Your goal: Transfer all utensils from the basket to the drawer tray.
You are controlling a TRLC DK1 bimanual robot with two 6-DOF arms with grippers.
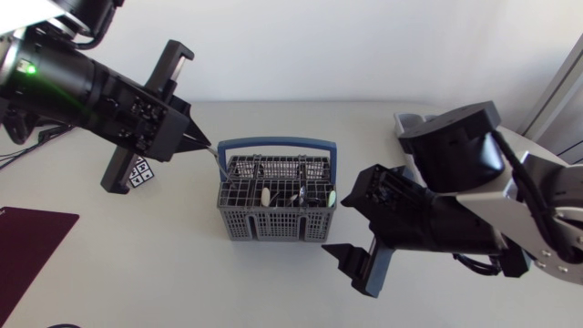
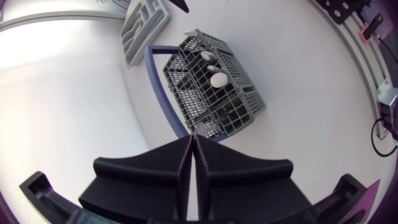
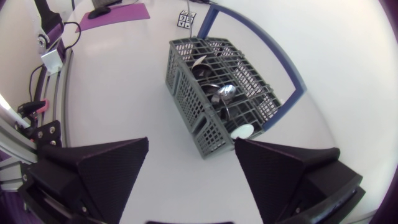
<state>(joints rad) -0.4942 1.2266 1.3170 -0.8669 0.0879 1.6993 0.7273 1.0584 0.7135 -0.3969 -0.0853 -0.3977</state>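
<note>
The grey wire basket [image 1: 239,221] with a blue handle [image 1: 273,143] stands mid-table. White-ended utensils [image 1: 265,196] and dark metal ones stand inside it, seen too in the left wrist view [image 2: 219,79] and the right wrist view [image 3: 225,93]. My left gripper [image 1: 204,145] hangs just off the basket's left rear corner, near the handle's end. Its fingers [image 2: 208,163] are shut together with nothing visible between them. My right gripper [image 1: 342,230] stands open beside the basket's right front corner, holding nothing [image 3: 193,162]. The grey drawer tray [image 2: 140,25] lies beyond the basket, mostly hidden behind my right arm [image 1: 412,123].
A small black-and-white marker cube [image 1: 138,173] sits left of the basket under my left arm. A dark purple mat [image 1: 27,241] lies at the table's front left corner. Bare white table lies in front of the basket.
</note>
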